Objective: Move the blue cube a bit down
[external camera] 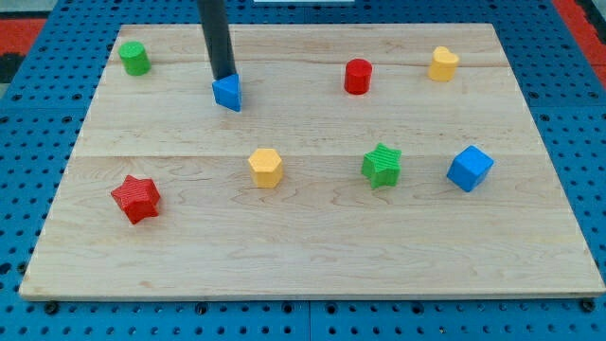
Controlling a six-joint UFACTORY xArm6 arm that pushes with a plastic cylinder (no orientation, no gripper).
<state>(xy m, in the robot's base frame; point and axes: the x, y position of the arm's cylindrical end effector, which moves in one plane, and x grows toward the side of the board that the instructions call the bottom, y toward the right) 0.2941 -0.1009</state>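
The blue cube (470,168) sits on the wooden board (312,256) at the view's right, a little below the middle. My tip (223,77) is far from it, at the upper left of the board. The tip touches the top edge of a smaller blue block (227,93), a wedge-like shape. The dark rod rises from the tip to the view's top.
A green cylinder (134,58) stands at the top left, a red cylinder (357,76) and a yellow block (442,63) at the top right. A red star (136,197), a yellow hexagonal block (266,167) and a green star (382,165) lie across the middle row.
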